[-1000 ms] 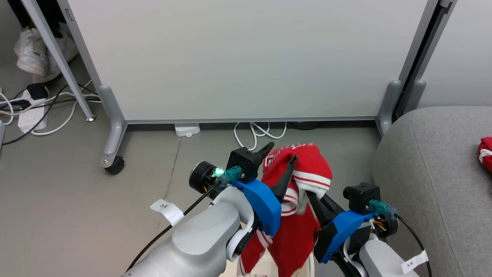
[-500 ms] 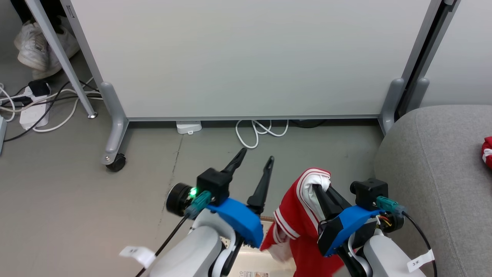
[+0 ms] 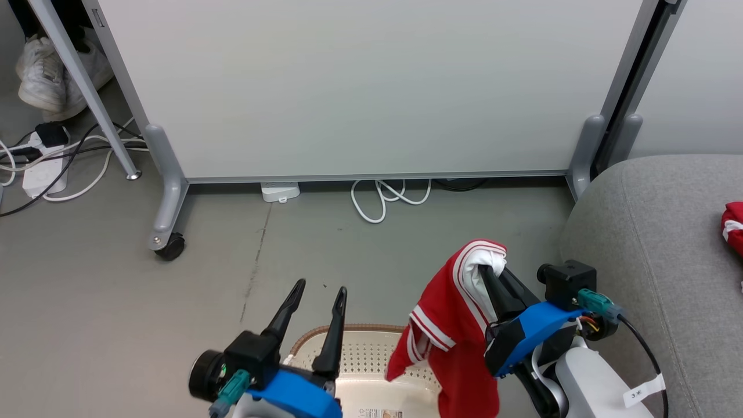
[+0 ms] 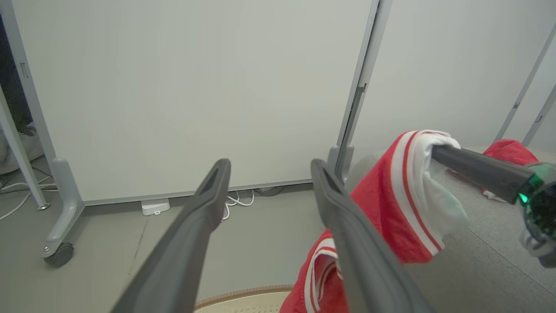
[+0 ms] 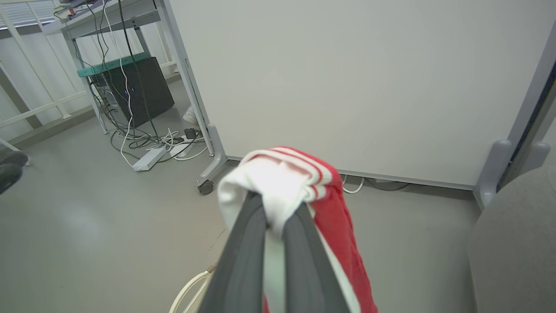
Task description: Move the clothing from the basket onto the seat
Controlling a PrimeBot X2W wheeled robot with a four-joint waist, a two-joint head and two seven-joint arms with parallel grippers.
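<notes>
The red garment (image 3: 458,331) hangs in the air from the right gripper (image 3: 489,271), whose two fingers are pinched tight on a fold of its white, striped trim. The loose fabric droops below, and in the head view it overlaps the right end of the basket (image 3: 348,330) (just the far brown rim, some perforated wall and part of the smooth floor with a label show at the bottom edge). To the right of the held cloth lies the grey seat (image 3: 650,232), and a second red garment (image 3: 732,226) rests on it at the far right. The left gripper (image 3: 320,288) hovers above the basket, left of the hanging cloth and clear of it, fingers spread with nothing between them. Beyond stands a pale partition panel (image 3: 360,87) on a castor (image 3: 171,247), with white cables (image 3: 383,200) on the grey floor and white shoes (image 3: 40,81) at the upper left.
</notes>
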